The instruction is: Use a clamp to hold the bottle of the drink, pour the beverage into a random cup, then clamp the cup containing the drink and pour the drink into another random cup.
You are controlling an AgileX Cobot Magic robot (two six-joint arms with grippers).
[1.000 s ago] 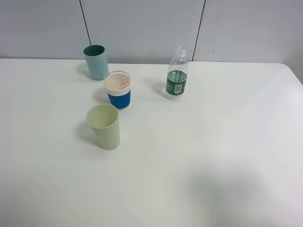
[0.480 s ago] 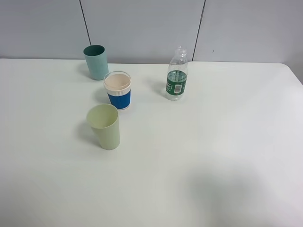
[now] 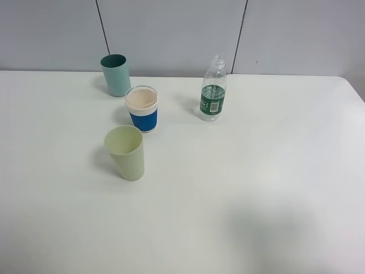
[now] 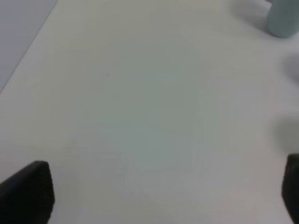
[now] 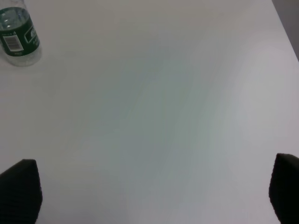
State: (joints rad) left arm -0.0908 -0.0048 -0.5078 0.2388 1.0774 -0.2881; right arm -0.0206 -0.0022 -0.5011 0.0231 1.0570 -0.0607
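Observation:
The bottle, clear with a green label and no cap, stands upright at the back of the white table, with clear beverage inside at label height. The pale yellow-green cup stands nearest the front. Behind it at the far left is the teal cup. Neither arm shows in the high view. My left gripper is open over bare table, with the teal cup's base far from it. My right gripper is open too, nothing between its fingers, and the bottle stands well away from it.
A white cup with a blue band stands between the teal and yellow-green cups. The table's edge shows in the left wrist view, and its other edge in the right wrist view. A grey panelled wall rises behind the table.

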